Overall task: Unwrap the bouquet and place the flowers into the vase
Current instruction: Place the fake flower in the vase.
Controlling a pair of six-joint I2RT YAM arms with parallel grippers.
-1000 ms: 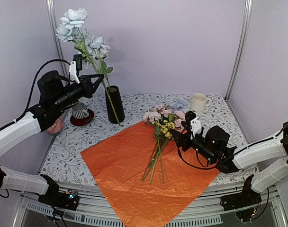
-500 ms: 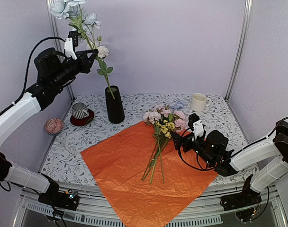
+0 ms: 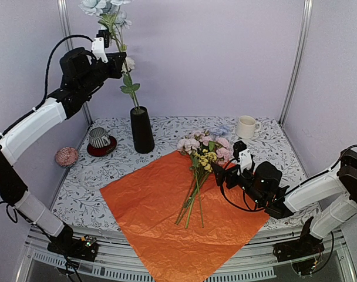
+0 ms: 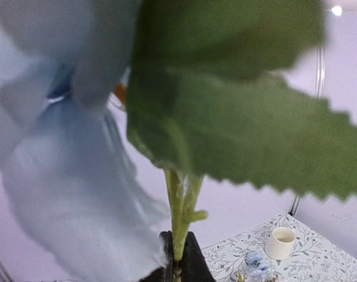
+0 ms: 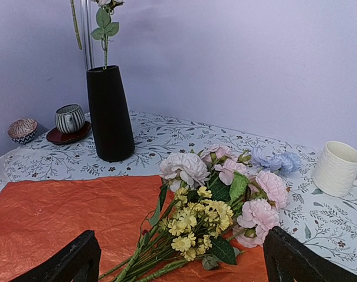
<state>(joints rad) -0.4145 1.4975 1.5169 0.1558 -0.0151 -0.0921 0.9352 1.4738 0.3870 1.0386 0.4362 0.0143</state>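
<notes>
The bouquet lies unwrapped: its orange sheet (image 3: 161,217) is spread flat, and pink, white and yellow flowers (image 3: 201,154) rest on it with stems toward the near edge. The black vase (image 3: 142,129) stands behind the sheet's left corner. High above it, my left gripper (image 3: 115,57) is shut on the stem (image 4: 178,217) of a tall pale blue flower (image 3: 99,6). The stem's lower end hangs free outside the vase mouth. My right gripper (image 5: 184,264) hangs open just in front of the bunch (image 5: 219,200), touching nothing.
A white mug (image 3: 246,126) stands at the back right, with a loose pale blue bloom (image 3: 222,129) beside the bunch. A striped cup on a red saucer (image 3: 100,140) and a small patterned bowl (image 3: 66,156) sit left of the vase. Walls enclose the table.
My left arm lifted the blue flower higher and brought its stem upright over the vase, the tip still outside the mouth. The right gripper barely shifted.
</notes>
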